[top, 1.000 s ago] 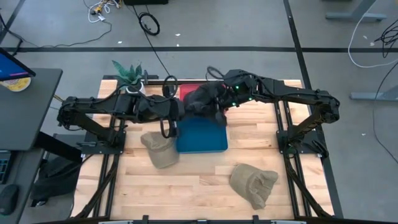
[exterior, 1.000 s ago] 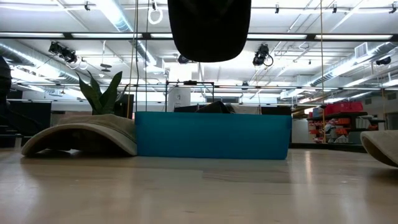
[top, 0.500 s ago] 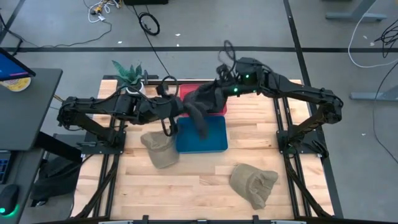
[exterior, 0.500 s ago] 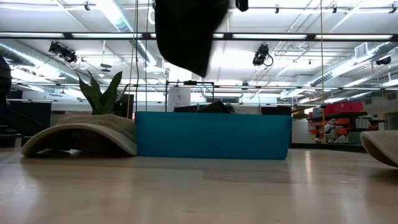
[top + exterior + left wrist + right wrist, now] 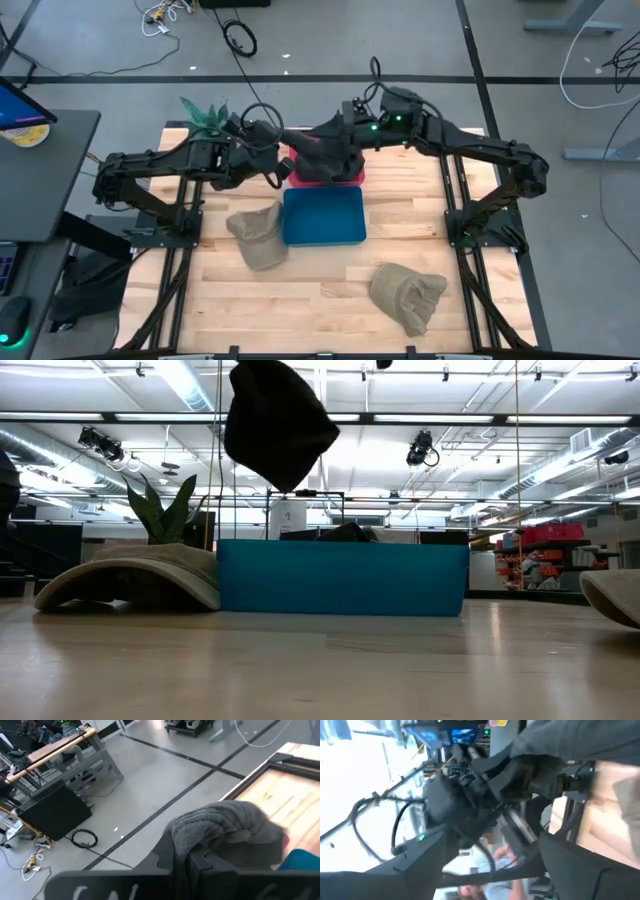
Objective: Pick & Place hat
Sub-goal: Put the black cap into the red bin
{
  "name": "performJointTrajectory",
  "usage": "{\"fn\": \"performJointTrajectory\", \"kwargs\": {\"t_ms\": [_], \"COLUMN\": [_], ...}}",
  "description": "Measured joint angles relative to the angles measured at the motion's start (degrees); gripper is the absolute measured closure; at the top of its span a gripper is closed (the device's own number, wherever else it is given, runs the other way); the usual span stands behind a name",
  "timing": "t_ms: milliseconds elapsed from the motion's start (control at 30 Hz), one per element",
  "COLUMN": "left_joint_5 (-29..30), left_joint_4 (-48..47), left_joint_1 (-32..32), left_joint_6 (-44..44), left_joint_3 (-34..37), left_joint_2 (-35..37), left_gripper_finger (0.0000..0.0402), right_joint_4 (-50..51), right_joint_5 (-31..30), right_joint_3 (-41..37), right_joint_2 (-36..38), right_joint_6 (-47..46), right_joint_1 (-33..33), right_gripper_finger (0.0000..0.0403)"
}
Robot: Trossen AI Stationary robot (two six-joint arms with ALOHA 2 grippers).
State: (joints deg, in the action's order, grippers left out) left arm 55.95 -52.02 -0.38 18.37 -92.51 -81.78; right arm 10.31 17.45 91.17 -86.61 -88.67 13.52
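Note:
A dark grey knit hat (image 5: 325, 155) hangs in the air over a red bin (image 5: 345, 177) at the table's far side; it shows high up in the low view (image 5: 280, 420). My left gripper (image 5: 290, 160) is shut on it from its left side. Just to its far right, my right gripper (image 5: 352, 122) stands open, with nothing between its fingers (image 5: 420, 857). A blue bin (image 5: 323, 215) sits on the table in front of the red one. My left gripper pinches a bunched part of the hat's knit (image 5: 186, 840) between its two fingers, at the hat's left side. The fingers come from the table's left, slanting a little downward. The hat is lifted clear and sags below and beyond the fingers, over the red bin.
A tan hat (image 5: 258, 235) lies on the table against the blue bin's left wall. Another tan hat (image 5: 408, 295) lies near the front right. A potted plant (image 5: 208, 118) stands at the far left corner. Bare wood spreads along the table's near edge.
My right gripper has opened, let go of the hat and rolled about its wrist, drawing back a little toward the far right. The hat, earlier held between both grippers over the blue bin, now hangs from my left gripper alone, which has turned and carried it toward the far edge.

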Motion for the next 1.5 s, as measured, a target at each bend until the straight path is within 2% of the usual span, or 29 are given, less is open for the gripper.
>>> {"fn": "performJointTrajectory", "kwargs": {"t_ms": [200,433,867,1033,1133,1233,1267,1500], "left_joint_5": [-0.23,-1.35,-1.60,-6.42,-9.69,-9.58,-9.29,-10.21], "left_joint_4": [6.70,7.54,8.52,8.19,8.04,7.86,7.82,7.29], "left_joint_1": [0.00,0.00,-3.52,-4.04,-3.97,-4.02,-4.11,-4.46], "left_joint_6": [-4.24,-5.00,-3.55,-3.31,-1.71,0.19,0.56,0.52], "left_joint_3": [0.00,0.00,0.00,0.01,0.00,0.00,0.00,0.00], "left_joint_2": [0.00,0.00,-0.36,-1.72,-3.24,-4.76,-5.09,-5.84], "left_gripper_finger": [0.0393,0.0393,0.0393,0.0393,0.0372,0.0338,0.0328,0.0289], "right_joint_4": [-4.62,-9.86,-9.28,-10.69,-9.67,-9.06,-8.90,-4.67], "right_joint_5": [-1.19,-2.37,-3.24,-2.23,-1.13,0.68,1.27,2.54], "right_joint_3": [-0.21,-0.23,-0.23,-0.23,-0.28,-0.30,-0.30,-0.30], "right_joint_2": [-4.68,-7.66,-9.52,-9.50,-9.50,-9.50,-9.50,-9.50], "right_joint_6": [-4.29,-5.85,-2.64,-2.31,-0.76,1.81,2.77,6.91], "right_joint_1": [-1.99,-0.73,4.24,5.32,5.31,5.37,5.47,5.89], "right_gripper_finger": [0.0090,0.0099,0.0138,0.0199,0.0271,0.0359,0.0374,0.0373]}}
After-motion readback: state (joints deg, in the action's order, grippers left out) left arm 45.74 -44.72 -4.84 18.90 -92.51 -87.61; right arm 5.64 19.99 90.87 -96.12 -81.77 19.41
